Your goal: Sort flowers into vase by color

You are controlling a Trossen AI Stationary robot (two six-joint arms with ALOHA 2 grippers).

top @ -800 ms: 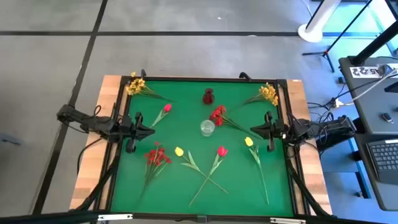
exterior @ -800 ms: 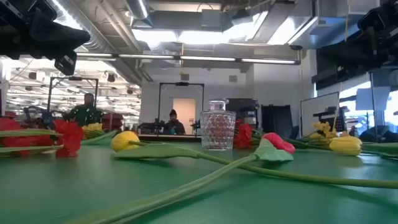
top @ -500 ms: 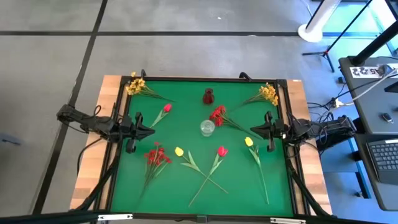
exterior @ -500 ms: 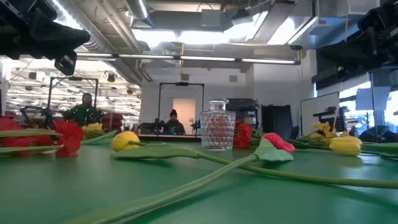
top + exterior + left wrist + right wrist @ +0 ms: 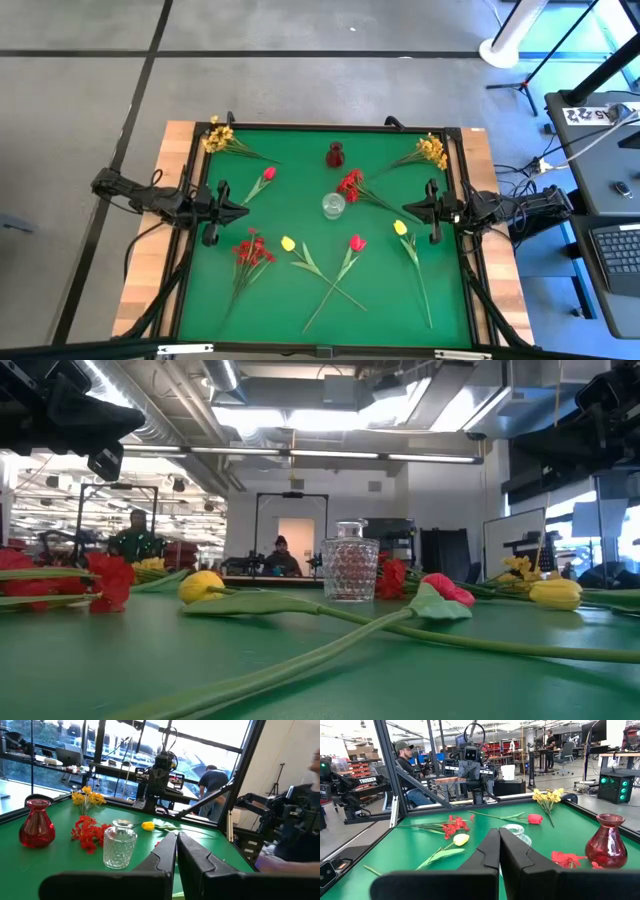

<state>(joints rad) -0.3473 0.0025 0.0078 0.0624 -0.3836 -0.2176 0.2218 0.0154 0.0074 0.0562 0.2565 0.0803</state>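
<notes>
A clear glass vase (image 5: 333,205) stands mid-table and a red glass vase (image 5: 335,154) stands behind it toward the far edge. Flowers lie flat on the green mat: yellow sprays at the far left (image 5: 218,136) and far right (image 5: 432,150), a red tulip (image 5: 268,174), a red spray (image 5: 350,183) beside the clear vase, a red spray (image 5: 250,250), yellow tulips (image 5: 288,243) (image 5: 400,228) and a red tulip (image 5: 357,242) nearer the front. My left gripper (image 5: 244,211) is shut at the table's left edge, my right gripper (image 5: 407,209) shut at the right edge; both hold nothing.
A dark raised frame (image 5: 320,128) borders the mat. The stems of the near tulips cross each other (image 5: 335,288) in the front middle. Beyond the table are people at desks and other equipment.
</notes>
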